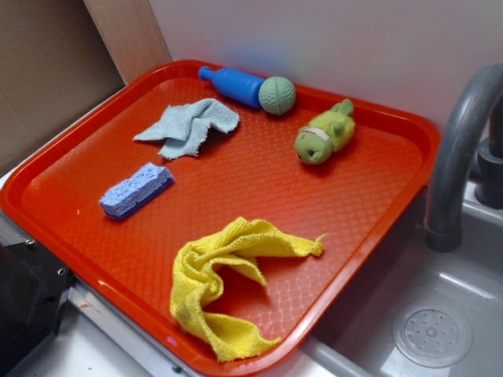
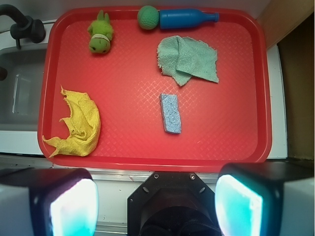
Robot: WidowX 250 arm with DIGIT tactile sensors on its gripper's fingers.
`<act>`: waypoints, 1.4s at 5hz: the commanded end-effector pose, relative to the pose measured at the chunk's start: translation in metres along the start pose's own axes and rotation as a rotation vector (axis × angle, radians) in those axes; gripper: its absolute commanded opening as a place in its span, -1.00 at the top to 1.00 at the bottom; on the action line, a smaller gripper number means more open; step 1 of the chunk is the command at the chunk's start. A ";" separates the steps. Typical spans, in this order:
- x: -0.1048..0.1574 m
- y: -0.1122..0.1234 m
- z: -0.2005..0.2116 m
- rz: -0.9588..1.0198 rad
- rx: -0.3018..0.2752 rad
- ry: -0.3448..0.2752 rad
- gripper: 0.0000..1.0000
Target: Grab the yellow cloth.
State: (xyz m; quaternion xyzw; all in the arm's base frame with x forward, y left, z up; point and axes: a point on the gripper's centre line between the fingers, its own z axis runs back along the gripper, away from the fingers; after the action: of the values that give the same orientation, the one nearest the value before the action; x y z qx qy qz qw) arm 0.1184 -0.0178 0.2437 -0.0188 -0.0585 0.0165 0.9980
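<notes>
The yellow cloth lies crumpled on the red tray near its front edge, close to the sink side. In the wrist view the yellow cloth sits at the tray's lower left. My gripper is high above the tray's near edge, open wide, with nothing between its fingers. It is well away from the cloth. The gripper is out of the exterior view.
On the tray: a pale blue-grey rag, a blue sponge, a green plush toy, a blue bottle and a green ball. A grey faucet and sink stand to the right.
</notes>
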 end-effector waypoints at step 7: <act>0.000 -0.143 -0.237 -0.538 -0.189 0.078 1.00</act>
State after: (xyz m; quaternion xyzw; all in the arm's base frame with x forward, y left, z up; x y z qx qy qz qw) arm 0.1540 -0.1705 0.0202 -0.1027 -0.0186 -0.2281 0.9680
